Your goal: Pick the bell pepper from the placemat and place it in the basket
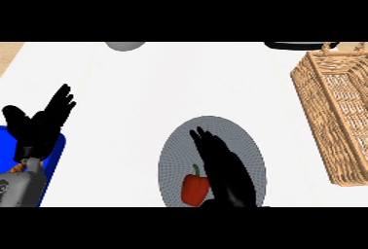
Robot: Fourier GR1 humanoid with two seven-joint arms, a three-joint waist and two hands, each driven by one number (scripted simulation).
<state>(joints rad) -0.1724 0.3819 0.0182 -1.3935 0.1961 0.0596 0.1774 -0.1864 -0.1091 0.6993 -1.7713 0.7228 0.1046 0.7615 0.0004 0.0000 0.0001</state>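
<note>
The step in hand is judged to be the approach to the grasp: the red bell pepper with a green stem (194, 188) is not yet held. It lies on the round grey placemat (176, 151), in the lower part of it, near the bottom edge of the head view. The black right hand (224, 168) is seen over the same placemat, just beside the pepper on its right. Its fingers are stretched out straight and point away from the robot, so the hand is open and nothing is gripped. Whether the side of the hand touches the pepper cannot be told, because the two overlap in the view.

For the next move, it is judged that the hand must be brought to the left and the fingers and thumb closed round the pepper. Then the pepper is to be lifted and carried to the right, to the woven wicker basket (338, 114), which stands well apart at the right edge of the white counter (158, 82).

The black left hand (45, 121) rests open at the left edge, fingers up, above a blue object (53, 168).
</note>
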